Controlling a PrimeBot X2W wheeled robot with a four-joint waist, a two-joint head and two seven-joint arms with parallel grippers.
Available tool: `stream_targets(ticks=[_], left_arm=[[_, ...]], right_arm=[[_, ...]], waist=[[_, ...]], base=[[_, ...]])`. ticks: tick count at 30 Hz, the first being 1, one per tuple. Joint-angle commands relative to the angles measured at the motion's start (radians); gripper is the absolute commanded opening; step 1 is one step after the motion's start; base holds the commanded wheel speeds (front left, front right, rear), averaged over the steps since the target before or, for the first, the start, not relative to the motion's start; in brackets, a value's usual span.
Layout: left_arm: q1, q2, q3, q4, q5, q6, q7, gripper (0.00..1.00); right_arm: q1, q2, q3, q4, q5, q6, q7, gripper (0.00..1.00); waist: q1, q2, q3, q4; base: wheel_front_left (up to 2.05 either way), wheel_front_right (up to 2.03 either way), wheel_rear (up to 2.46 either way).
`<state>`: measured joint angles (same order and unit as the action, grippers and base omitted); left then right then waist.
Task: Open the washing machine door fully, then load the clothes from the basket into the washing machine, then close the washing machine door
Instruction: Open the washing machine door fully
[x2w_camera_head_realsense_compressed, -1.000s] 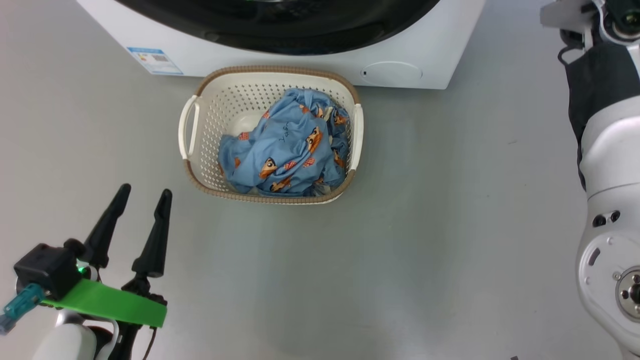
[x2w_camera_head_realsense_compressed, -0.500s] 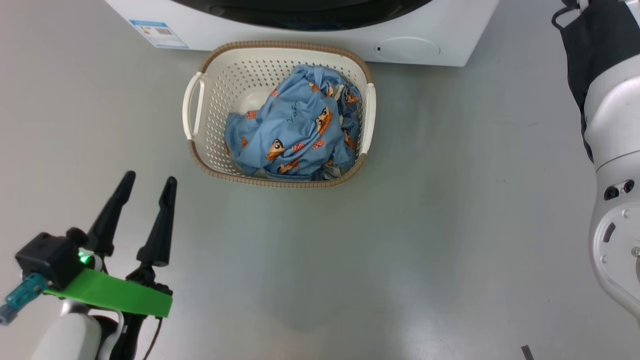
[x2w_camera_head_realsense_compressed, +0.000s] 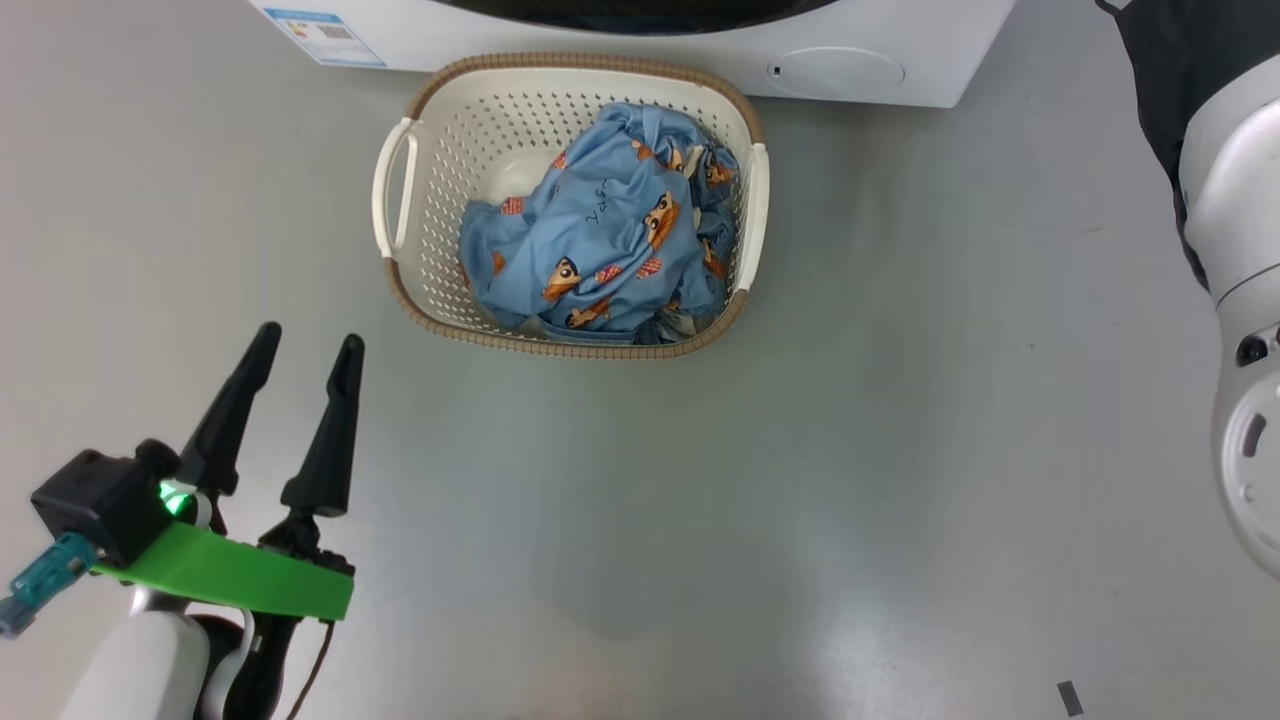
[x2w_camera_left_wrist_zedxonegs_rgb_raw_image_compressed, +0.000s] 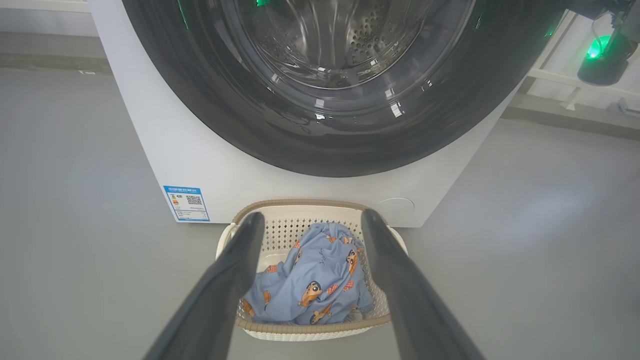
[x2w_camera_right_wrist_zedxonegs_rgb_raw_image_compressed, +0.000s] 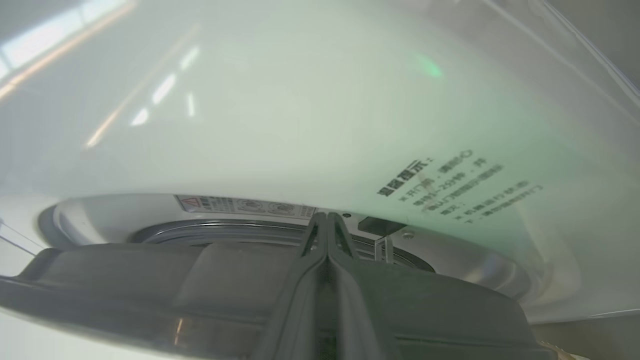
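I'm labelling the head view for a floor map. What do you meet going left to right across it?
Left gripper → basket → washer's round cap → right arm.

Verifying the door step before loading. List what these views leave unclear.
- Head view: top edge cuts off the washing machine door; opening unclear.
- Head view: upper folds of the clothes hide anything beneath in the basket.
- Right wrist view: too close to tell whether the right gripper touches the door.
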<state>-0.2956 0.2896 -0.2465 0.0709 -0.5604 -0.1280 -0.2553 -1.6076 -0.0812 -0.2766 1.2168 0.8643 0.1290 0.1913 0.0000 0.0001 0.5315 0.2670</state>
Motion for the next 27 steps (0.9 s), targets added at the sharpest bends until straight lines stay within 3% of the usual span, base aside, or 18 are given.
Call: stream_targets(ticks=[1,10,27], left_arm=[[-0.028,0.033,0.036,-0.025,-0.005,-0.003,-0.006,1.0],[-0.037,0.033,0.039,-0.027,-0.015,-0.003,-0.006,1.0],[-0.029,0.033,0.069,-0.049,-0.016,-0.003,-0.006,1.0]], right_arm=[[-0.046,0.031,0.015,-0.011,0.009,0.002,-0.007,0.0],[-0.078,0.031,0.064,0.036,0.059,0.002,0.003,0.0],[-0.022,0.031,0.19,0.022,0.186,0.002,0.275,0.0]], waist=[[0.0,-0.0001,0.005,0.002],[0.0,-0.0001,0.023,0.007],[0.0,-0.0001,-0.003,-0.018]], base=[[0.0,0.0,0.0],[0.0,0.0,0.0],[0.0,0.0,0.0]])
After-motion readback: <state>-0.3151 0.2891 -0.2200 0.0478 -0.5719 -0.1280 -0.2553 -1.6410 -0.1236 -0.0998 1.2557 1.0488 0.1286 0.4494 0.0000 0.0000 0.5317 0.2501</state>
